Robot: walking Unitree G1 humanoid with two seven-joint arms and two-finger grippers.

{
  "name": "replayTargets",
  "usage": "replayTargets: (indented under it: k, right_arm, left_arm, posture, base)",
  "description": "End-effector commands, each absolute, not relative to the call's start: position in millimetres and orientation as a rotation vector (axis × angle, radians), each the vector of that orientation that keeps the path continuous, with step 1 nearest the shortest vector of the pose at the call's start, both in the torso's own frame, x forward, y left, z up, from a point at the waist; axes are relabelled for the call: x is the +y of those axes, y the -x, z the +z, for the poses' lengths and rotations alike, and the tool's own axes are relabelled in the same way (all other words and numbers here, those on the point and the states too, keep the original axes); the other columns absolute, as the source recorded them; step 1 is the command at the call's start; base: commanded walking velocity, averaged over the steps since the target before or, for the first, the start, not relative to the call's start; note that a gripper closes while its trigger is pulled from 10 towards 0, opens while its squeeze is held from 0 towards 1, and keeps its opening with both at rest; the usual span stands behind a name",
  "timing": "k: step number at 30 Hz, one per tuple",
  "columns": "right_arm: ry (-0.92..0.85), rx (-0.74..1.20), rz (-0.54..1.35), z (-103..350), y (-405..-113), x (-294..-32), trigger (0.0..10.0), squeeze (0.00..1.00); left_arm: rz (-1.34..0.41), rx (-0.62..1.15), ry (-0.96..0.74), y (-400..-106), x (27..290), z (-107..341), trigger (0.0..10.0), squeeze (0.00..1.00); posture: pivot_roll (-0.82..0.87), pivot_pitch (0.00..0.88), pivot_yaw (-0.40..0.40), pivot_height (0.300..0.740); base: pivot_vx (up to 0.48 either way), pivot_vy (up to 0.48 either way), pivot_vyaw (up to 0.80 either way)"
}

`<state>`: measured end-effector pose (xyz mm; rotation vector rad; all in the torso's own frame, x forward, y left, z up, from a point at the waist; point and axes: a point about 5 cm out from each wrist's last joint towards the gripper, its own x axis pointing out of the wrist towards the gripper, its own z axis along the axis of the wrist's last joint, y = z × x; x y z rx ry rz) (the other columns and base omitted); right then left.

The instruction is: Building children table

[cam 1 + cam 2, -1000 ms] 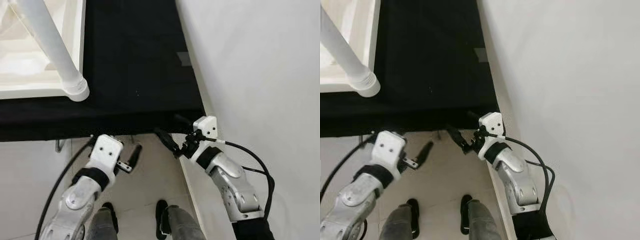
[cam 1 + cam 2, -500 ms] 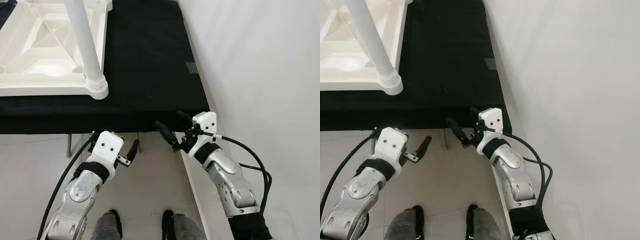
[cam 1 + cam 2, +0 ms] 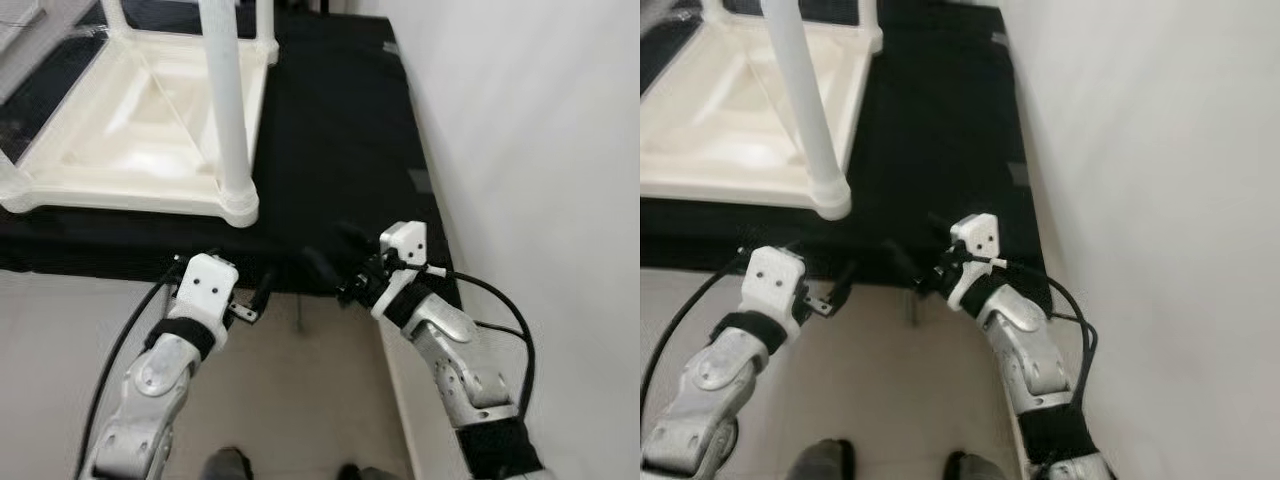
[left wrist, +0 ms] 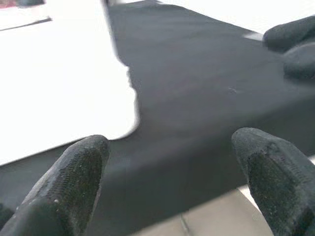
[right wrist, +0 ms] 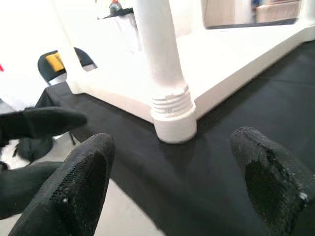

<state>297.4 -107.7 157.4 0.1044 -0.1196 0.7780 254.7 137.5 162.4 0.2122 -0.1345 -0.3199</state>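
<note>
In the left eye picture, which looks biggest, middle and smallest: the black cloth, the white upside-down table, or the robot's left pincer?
1. Black cloth
2. White upside-down table, though its edges run out of frame
3. Left pincer, smallest by far

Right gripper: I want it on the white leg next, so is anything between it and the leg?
Nothing visible. Only bare black tabletop lies between the right gripper, its jaws open at the table's near edge, and the upright white plastic leg of the upturned white children's table.
</note>
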Motion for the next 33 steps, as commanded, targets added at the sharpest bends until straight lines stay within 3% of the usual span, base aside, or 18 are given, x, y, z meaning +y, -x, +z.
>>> replayTargets:
  k: [1, 11, 20, 24, 33]
  right_arm:
    - [-0.063, -0.148, 0.776, 161, -298, -107, 10.0, 0.00]
    - [-0.026, -0.146, 0.801, 160, -301, -111, 10.0, 0.00]
    - [-0.101, -0.177, 1.021, 170, -289, -113, 10.0, 0.00]
    - [-0.055, -0.160, 1.152, 175, -288, -113, 10.0, 0.00]
    - [0.009, -0.193, 1.233, 190, -299, -108, 10.0, 0.00]
  left_arm:
    - [-0.337, -0.115, -0.211, -252, 137, 158, 10.0, 0.00]
    - [-0.356, -0.119, -0.215, -251, 135, 158, 10.0, 0.00]
    - [-0.373, -0.115, -0.220, -249, 132, 156, 10.0, 0.00]
    - [-0.387, -0.097, -0.249, -246, 128, 152, 10.0, 0.00]
    - [-0.372, -0.092, -0.253, -244, 130, 152, 10.0, 0.00]
  posture:
    - [0.10, 0.149, -0.079, 0.740]
    - [0.10, 0.146, -0.079, 0.740]
    - [0.11, 0.153, -0.076, 0.740]
    - [0.11, 0.165, -0.076, 0.740]
    - [0.12, 0.180, -0.078, 0.740]
  base:
    - [0.356, 0.000, 0.63]
    - [0.355, 0.000, 0.42]
    - [0.338, 0.000, 0.00]
    - [0.000, 0.000, 0.00]
    - [0.000, 0.000, 0.00]
